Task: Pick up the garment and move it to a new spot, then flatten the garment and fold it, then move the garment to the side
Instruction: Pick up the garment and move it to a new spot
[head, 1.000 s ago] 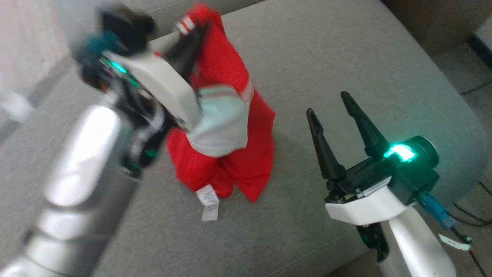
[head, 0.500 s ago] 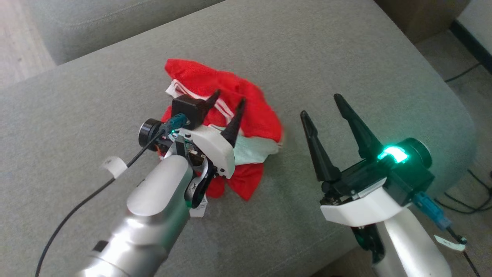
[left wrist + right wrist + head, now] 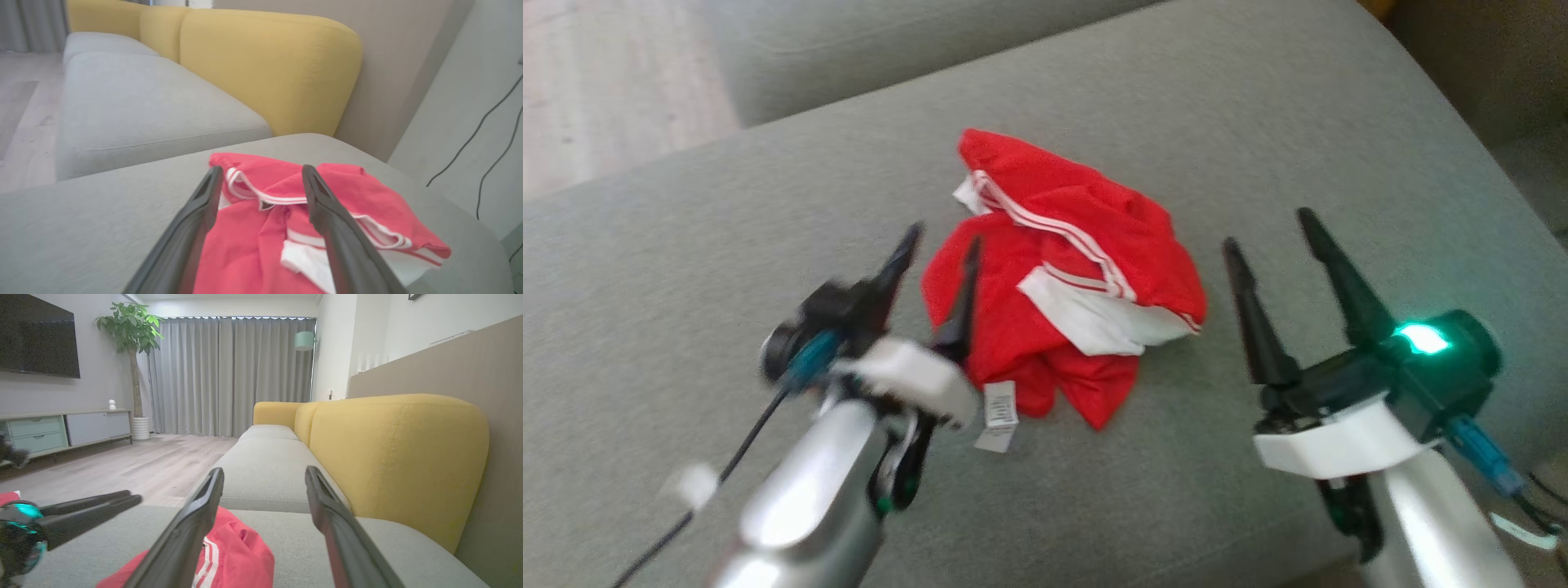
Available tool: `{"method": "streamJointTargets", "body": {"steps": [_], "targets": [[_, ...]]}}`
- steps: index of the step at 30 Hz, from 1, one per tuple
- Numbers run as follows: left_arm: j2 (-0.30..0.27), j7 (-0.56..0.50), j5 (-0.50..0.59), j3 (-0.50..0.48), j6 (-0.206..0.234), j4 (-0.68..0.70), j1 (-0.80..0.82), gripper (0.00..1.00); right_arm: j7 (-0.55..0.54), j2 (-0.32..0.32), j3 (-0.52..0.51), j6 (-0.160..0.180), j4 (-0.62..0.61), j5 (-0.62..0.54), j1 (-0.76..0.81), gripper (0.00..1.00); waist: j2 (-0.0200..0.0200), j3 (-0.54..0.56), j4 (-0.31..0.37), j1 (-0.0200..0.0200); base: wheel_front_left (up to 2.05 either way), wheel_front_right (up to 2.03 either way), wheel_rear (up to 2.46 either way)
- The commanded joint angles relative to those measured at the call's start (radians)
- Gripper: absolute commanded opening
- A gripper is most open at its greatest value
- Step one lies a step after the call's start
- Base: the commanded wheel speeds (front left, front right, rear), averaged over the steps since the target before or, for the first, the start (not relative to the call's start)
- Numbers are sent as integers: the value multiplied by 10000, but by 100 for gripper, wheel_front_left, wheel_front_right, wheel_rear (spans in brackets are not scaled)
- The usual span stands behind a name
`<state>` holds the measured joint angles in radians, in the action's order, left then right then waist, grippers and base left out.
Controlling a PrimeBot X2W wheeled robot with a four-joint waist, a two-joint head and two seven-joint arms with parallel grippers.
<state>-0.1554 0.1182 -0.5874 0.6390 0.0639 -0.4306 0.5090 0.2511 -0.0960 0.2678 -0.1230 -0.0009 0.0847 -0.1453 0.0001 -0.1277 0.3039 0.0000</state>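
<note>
While left tool and right tool gape, the crumpled red garment rests on woven cushion.

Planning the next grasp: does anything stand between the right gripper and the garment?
Nothing visible: bare grey cushion lies between the right gripper and the red garment. The left gripper is at its other side.

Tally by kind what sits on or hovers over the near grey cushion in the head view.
Garments: 1, the red garment, crumpled on the grey cushion.
Claws: 2, the left claw and the right claw, both open and holding nothing.
Total: 3.
</note>
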Motion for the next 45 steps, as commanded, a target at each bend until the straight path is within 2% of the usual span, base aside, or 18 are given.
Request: {"method": "streamJointTargets", "body": {"steps": [1,11,14,19,21,23,31,37,45], "targets": [[-413,297,-112,-616,302,738,-209,100,106,-226,-50,-77,-294,-221,-47,100,-1,323,-506,0,0,0,0],[-1301,1223,-249,-1565,1177,1742,-2466,100,106,-549,-775,-77,198,-765,496,100,-1,675,-1751,0,0,0,0],[-1378,1388,-308,-2111,1285,1874,-3221,100,106,-504,-1009,-77,395,-814,637,100,-1,663,-2077,0,0,0,0],[-1237,1430,212,-3255,1119,2436,-4369,100,107,-376,-1345,-77,730,-885,846,100,-1,641,-2473,0,0,0,0],[-1041,1432,556,-3797,989,2679,-4826,100,107,-338,-1484,-77,859,-928,938,100,-1,663,-2603,0,0,0,0],[-697,1433,1103,-4438,630,2897,-5383,100,107,-269,-1673,-77,1014,-998,1074,100,-1,728,-2758,0,0,0,0],[176,1434,2361,-5533,-538,3007,-6192,100,107,-50,-1945,-77,1403,-1086,1434,100,-1,1014,-2999,0,0,0,0],[534,1435,2986,-5960,-1441,3002,-6355,100,107,133,-2140,-77,1575,-984,1570,100,-1,1029,-3093,0,0,0,0],[738,1435,3290,-6170,-1826,2928,-6359,100,107,308,-2335,-77,1758,-915,1653,100,-1,1059,-2984,0,0,0,0]]}}
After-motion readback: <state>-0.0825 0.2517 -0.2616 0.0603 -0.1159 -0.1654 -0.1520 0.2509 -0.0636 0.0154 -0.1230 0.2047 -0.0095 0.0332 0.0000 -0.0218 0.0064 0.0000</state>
